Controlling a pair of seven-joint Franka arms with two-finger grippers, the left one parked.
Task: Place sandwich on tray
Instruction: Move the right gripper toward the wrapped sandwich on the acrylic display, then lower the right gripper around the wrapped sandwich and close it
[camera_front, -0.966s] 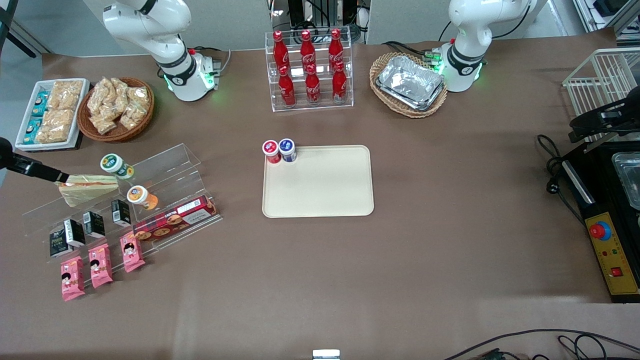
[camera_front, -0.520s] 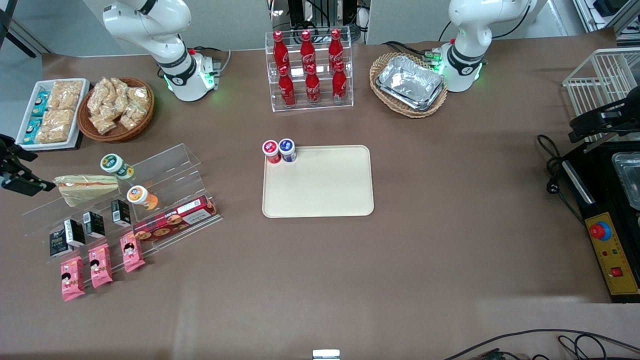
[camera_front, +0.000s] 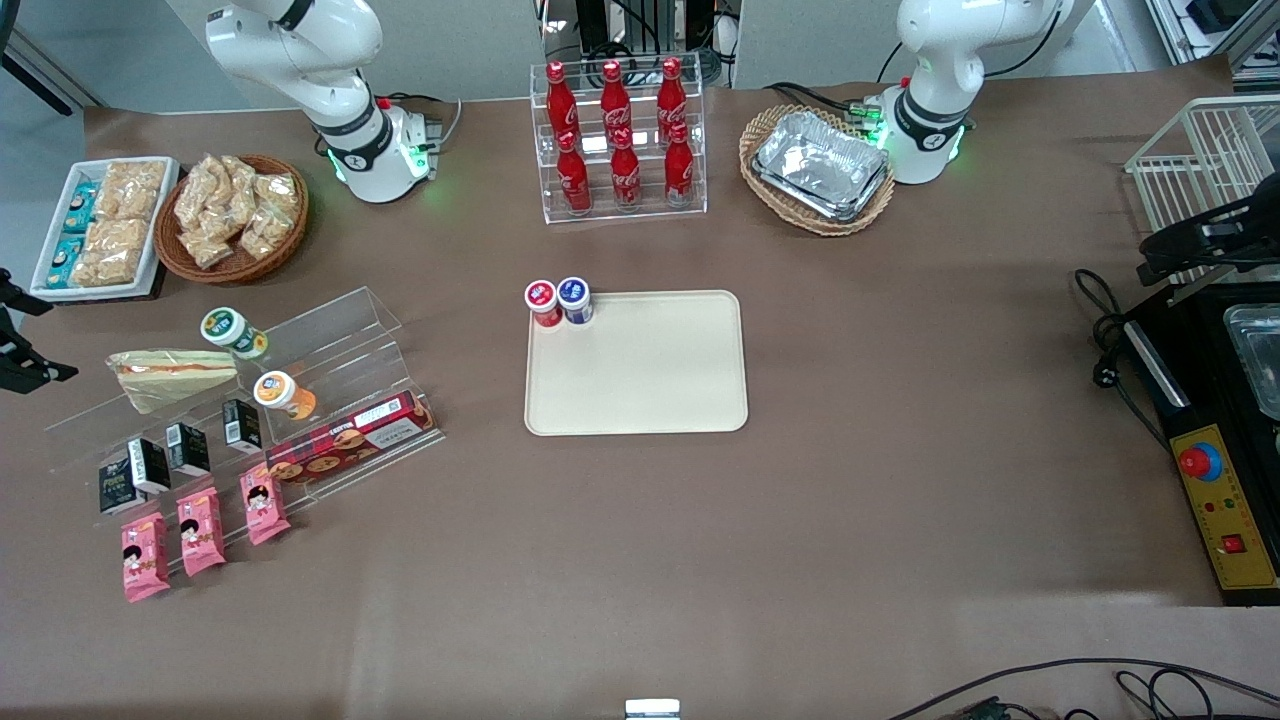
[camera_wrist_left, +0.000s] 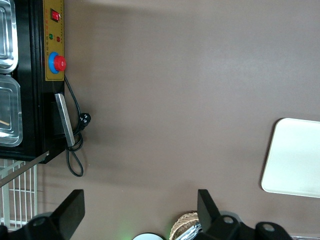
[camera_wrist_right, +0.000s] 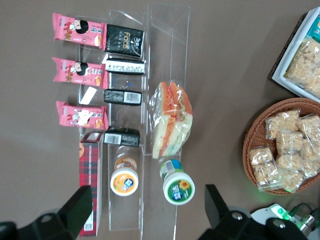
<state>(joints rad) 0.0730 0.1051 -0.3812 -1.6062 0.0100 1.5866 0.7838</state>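
Observation:
The sandwich (camera_front: 170, 375) is a clear-wrapped wedge with an orange-red filling stripe. It lies on the top step of a clear acrylic shelf (camera_front: 330, 340) toward the working arm's end of the table. It also shows in the right wrist view (camera_wrist_right: 171, 120). My gripper (camera_front: 25, 365) is at the edge of the front view, apart from the sandwich. In the wrist view the gripper (camera_wrist_right: 147, 205) is open and empty, high above the shelf. The cream-beige tray (camera_front: 650, 380) lies mid-table and also shows in the left wrist view (camera_wrist_left: 295, 160).
A green-lidded cup (camera_front: 232, 331) and an orange-lidded cup (camera_front: 280, 393) lie beside the sandwich. Black boxes (camera_front: 185, 448), a plaid biscuit box (camera_front: 350, 438) and pink packs (camera_front: 200, 530) fill the lower steps. Two small cups (camera_front: 560, 300) stand at a tray corner. A snack basket (camera_front: 232, 215) is nearby.
My gripper has drawn back from the sandwich toward the table's edge. The sandwich stays on the shelf step.

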